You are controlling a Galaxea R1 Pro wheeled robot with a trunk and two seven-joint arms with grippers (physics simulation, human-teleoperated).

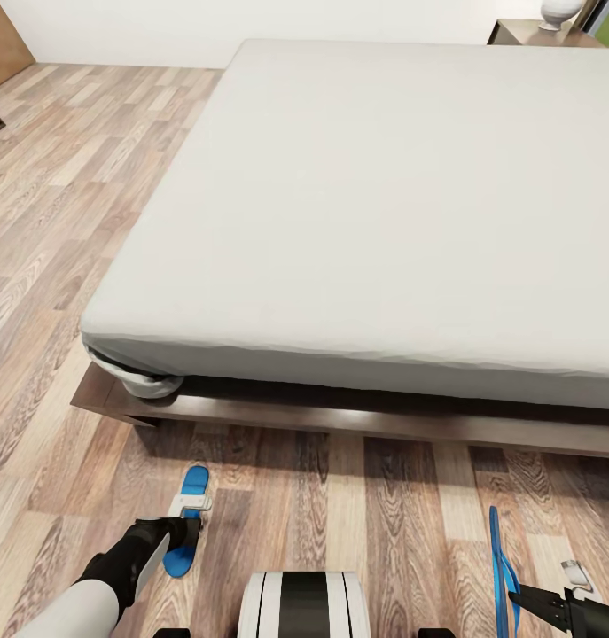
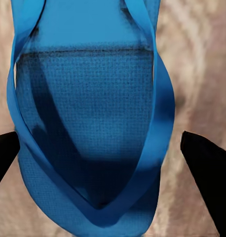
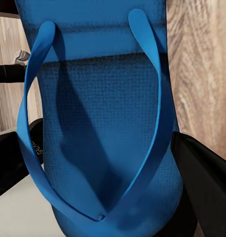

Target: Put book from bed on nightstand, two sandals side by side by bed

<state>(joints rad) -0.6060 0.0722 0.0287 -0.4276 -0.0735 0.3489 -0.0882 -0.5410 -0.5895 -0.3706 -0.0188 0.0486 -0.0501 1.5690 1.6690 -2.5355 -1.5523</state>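
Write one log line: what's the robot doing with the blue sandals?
left fingers: over flat blue sandal on floor | right fingers: gripping second blue sandal, on edge | near bed

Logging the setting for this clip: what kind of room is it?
Most likely a bedroom: a large low bed with a bare off-white mattress, a wood-plank floor, and what looks like a nightstand in the far corner.

Blue sandals [image 1: 185,518] [image 1: 502,567] nr bed [image 1: 384,221]
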